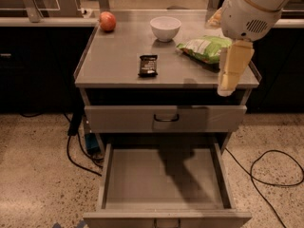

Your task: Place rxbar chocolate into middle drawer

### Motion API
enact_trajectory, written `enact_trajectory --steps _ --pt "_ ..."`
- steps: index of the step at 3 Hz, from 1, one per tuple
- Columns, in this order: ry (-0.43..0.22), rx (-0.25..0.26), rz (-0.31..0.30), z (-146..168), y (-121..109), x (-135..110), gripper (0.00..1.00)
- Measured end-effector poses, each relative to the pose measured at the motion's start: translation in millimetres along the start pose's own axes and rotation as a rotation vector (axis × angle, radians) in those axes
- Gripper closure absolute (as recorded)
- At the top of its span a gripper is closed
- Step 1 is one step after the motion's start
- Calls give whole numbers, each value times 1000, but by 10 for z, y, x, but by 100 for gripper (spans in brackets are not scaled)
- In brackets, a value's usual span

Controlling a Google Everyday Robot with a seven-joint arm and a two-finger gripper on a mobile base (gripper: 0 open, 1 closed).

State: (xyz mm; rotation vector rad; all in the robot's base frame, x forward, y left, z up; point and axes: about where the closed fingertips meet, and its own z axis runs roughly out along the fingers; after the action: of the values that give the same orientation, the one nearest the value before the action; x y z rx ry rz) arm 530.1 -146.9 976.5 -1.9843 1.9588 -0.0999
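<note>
rxbar chocolate (147, 65), flat dark-wrapped, lies on cabinet (114, 68); pincer (226, 84) at right edge, state unclear.

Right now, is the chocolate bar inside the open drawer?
No, the rxbar chocolate lies on the cabinet top, while the gripper hangs at its front edge by the green chip bag.

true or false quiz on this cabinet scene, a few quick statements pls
1. The snack bar lies on the cabinet top. True.
2. The gripper holds the snack bar. False: it hangs at the top's right front edge, beside the chip bag, apart from the bar.
3. The bowl sits in the open drawer. False: it stands on the top, between the apple and the chip bag.
4. The open drawer is below a shut drawer. True.
5. The apple is at the top's back left corner. True.
</note>
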Motion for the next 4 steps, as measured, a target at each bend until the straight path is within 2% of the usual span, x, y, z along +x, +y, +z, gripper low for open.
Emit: enact_trajectory --steps 1,2,4 --pt "0 0 0 0 0 0 0" --pt "3 4 -26 42 -54 -50 0" --pt "0 -4 -155 422 -631 -370 0"
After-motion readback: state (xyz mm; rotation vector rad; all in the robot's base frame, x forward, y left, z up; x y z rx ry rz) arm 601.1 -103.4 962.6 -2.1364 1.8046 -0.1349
